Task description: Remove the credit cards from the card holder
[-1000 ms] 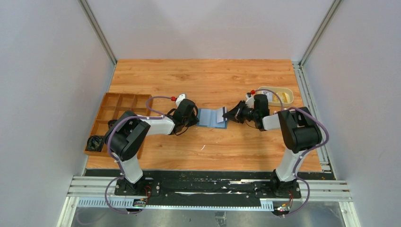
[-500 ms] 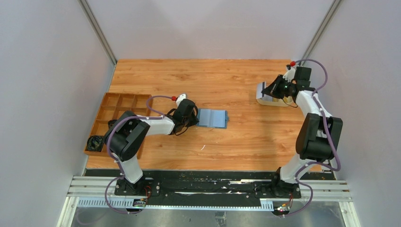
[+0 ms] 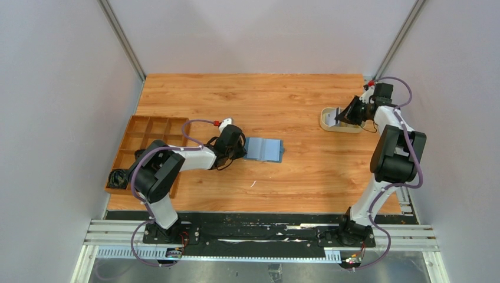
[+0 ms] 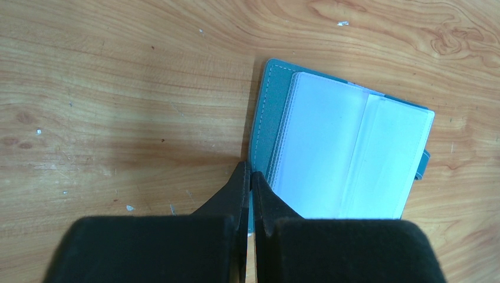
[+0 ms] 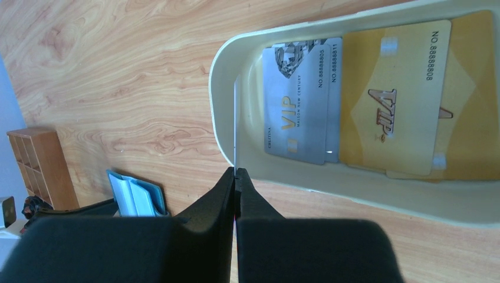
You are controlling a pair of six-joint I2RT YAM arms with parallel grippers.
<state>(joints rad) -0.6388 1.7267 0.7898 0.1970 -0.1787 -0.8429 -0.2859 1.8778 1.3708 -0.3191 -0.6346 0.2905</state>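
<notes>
The blue card holder [image 3: 264,149] lies open on the table, its clear sleeves [image 4: 348,150] showing. My left gripper [image 4: 248,171] is shut on its left cover edge, pinning it. My right gripper [image 5: 234,172] is shut on a thin card [image 5: 234,127] seen edge-on, held over the left rim of the cream oval dish [image 5: 365,191]. A silver card [image 5: 302,100] and a yellow card [image 5: 401,97] lie flat in the dish. In the top view the right gripper [image 3: 342,116] is over the dish [image 3: 328,124] at the far right.
A brown wooden compartment tray [image 3: 141,147] sits at the left edge with a black object [image 3: 119,178] at its near end. Bare wooden table lies between the card holder and the dish.
My right gripper pulled a card from the card holder and carried it right and back to the dish. The left gripper has stayed on the card holder.
</notes>
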